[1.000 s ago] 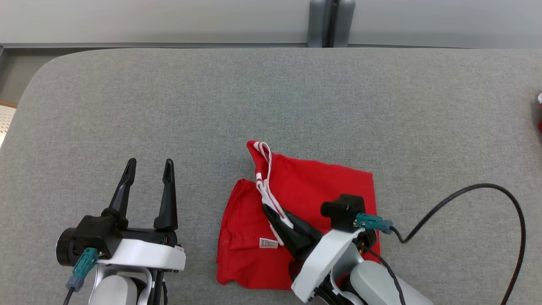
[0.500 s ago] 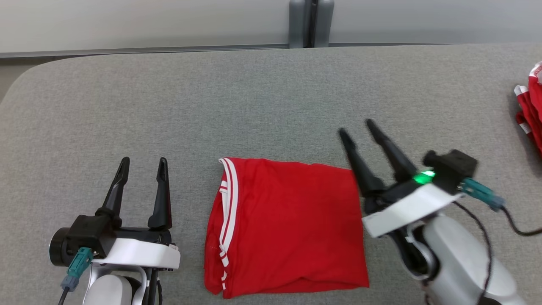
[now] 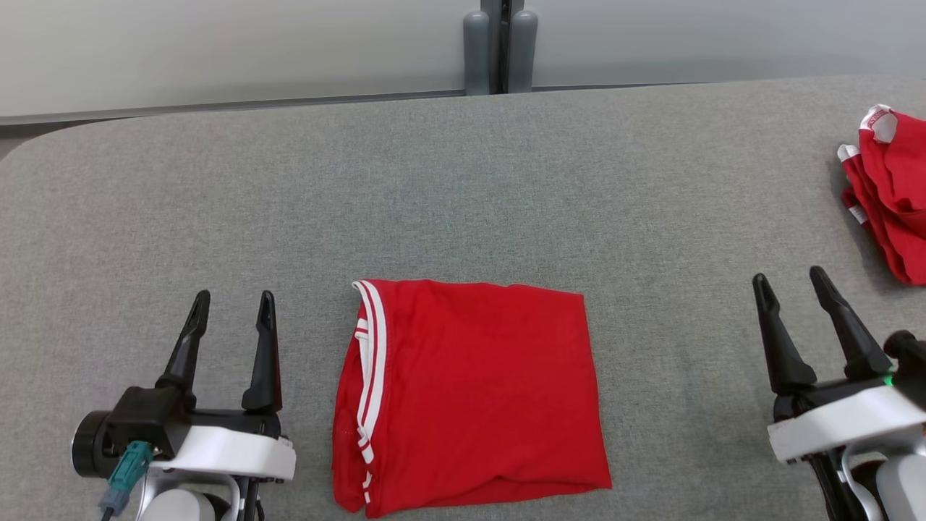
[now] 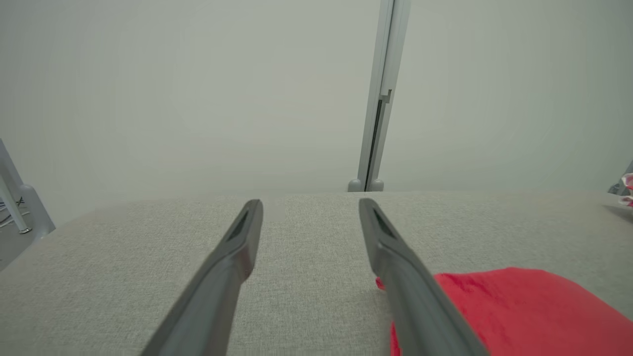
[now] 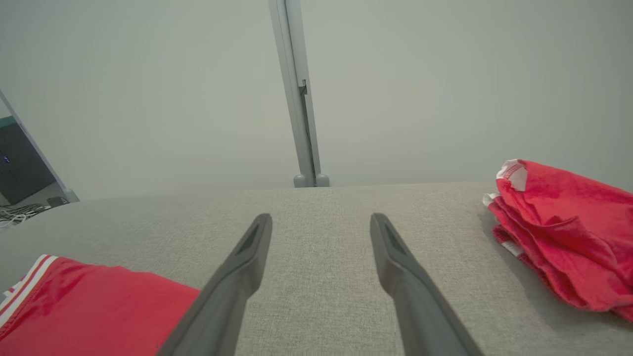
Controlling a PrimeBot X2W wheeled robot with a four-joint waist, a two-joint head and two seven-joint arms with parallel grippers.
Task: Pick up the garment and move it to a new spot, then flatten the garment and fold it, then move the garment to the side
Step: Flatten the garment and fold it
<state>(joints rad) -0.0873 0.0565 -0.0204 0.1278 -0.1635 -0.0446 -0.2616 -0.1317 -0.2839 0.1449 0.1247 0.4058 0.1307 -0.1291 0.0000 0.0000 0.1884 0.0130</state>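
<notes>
The garment (image 3: pixel 470 394) lies folded into a flat red rectangle on the grey padded table (image 3: pixel 463 181), its red-and-white striped trim along its left edge. No lettering shows on it. My left gripper (image 3: pixel 235 297) stands open just left of it, empty, fingers pointing away from me. My right gripper (image 3: pixel 788 276) is open and empty, well off to the garment's right. In the left wrist view the open left gripper (image 4: pixel 310 202) has the garment (image 4: pixel 519 306) at its lower right. The right wrist view has the open right gripper (image 5: pixel 321 217) with the garment (image 5: pixel 89 306) at lower left.
A crumpled red-and-white cloth lump (image 3: pixel 893 195) sits at the table's right edge, beyond the right gripper, and appears as a lump (image 5: pixel 568 232) in the right wrist view. A grey post (image 3: pixel 499 47) stands against the pale wall behind the table. The table's rounded corner is at far left.
My right gripper let go of the striped edge, opened and drew back to the right. The garment now lies flat and folded. The head view has also turned rightward.
</notes>
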